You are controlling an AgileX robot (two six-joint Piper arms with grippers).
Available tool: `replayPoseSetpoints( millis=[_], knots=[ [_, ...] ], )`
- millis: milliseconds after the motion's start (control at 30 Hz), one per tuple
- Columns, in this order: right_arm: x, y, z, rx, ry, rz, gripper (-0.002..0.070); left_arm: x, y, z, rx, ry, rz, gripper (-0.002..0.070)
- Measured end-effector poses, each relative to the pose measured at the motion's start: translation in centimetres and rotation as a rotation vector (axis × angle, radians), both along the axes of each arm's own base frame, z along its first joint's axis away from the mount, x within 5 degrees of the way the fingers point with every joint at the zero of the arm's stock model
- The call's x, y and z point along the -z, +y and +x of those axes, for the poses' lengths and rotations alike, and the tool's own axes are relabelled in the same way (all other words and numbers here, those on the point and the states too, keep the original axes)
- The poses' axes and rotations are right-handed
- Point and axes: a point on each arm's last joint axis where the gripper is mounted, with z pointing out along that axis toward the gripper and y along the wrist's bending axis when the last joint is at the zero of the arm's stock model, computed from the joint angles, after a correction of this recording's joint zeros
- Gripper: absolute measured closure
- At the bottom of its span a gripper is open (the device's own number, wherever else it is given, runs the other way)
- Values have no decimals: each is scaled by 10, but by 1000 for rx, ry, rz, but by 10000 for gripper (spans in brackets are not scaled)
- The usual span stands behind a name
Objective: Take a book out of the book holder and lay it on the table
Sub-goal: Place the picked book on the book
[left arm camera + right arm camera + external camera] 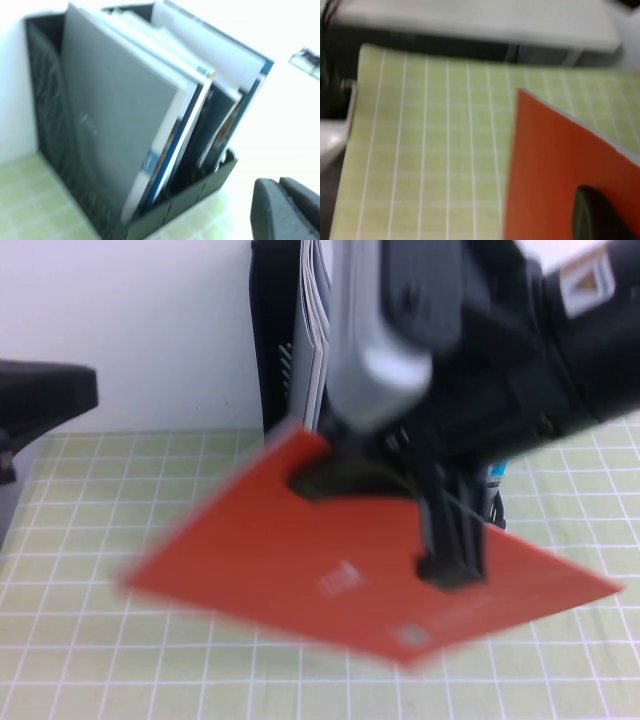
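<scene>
The right gripper [450,530] has its jaws pinched on the book [300,560], orange-red cover up, held nearly flat in the air above the desk [80,640], just in front of the book holder [165,210]. It looks thin and light, but stiff enough to stay flat though gripped at only one edge; that glossy cover may slip, so a hold well in from the edge seems wise. The left gripper [287,210] waits beside the holder; its jaws are shut.
</scene>
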Motion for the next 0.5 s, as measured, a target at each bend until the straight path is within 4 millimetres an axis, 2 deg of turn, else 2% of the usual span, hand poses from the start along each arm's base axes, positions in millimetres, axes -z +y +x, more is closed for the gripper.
replayPoseSetpoints(
  millis=[100,200,333,500],
  knots=[
    [16,-10,2,-11,-17,-221,662,-1,1,-18,-62,40,29,676],
    [29,-18,17,72,-77,-389,662,4,-1,-33,-98,55,4,676],
    [36,-26,40,273,-166,-507,662,31,-4,-50,-143,76,-27,676],
    [31,-19,38,392,-292,-480,662,77,-3,-60,-214,145,-70,676]
  ],
)
